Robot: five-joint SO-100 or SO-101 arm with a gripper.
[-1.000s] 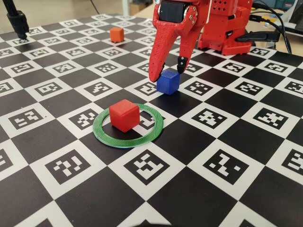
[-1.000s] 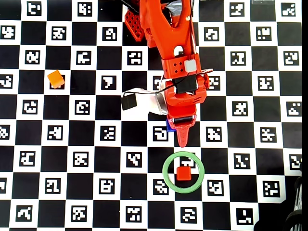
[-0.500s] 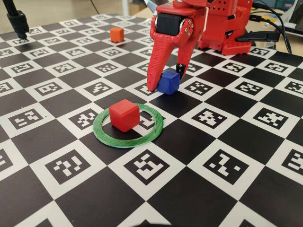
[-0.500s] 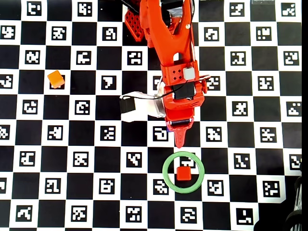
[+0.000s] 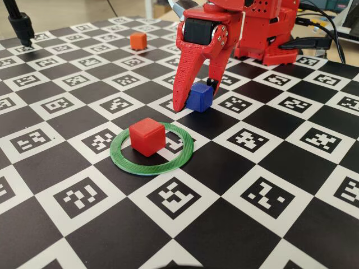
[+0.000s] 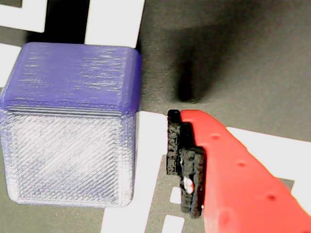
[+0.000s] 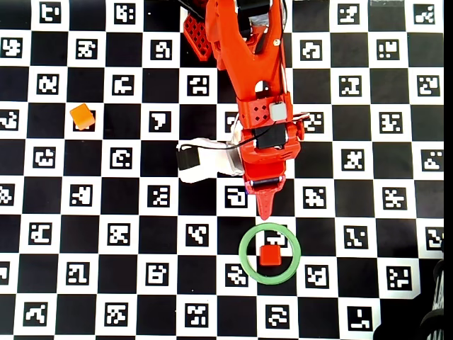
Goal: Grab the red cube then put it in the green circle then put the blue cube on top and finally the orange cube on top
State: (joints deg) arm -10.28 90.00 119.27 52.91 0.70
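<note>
The blue cube point(image 5: 199, 97) rests on the checkered board between the two fingers of my red gripper point(image 5: 194, 96), which is open. The long finger's tip touches the board at the cube's left; the short black-tipped finger is behind its right. In the wrist view the blue cube point(image 6: 68, 121) fills the left, and a narrow gap separates it from the black finger pad point(image 6: 185, 160). The red cube point(image 5: 147, 136) point(image 7: 270, 255) sits inside the green circle point(image 5: 151, 168) point(image 7: 242, 253). The orange cube point(image 5: 138, 40) point(image 7: 82, 116) stands far off. The arm hides the blue cube from overhead.
The arm's red base point(image 5: 266, 33) stands at the back right with cables point(image 5: 325, 28) beside it. A black stand point(image 5: 21, 25) rises at the back left corner. The board point(image 5: 269, 196) is a checkerboard of printed markers.
The gripper has come down over the blue cube, from tips near its top to the long finger's tip on the board. No cube has moved.
</note>
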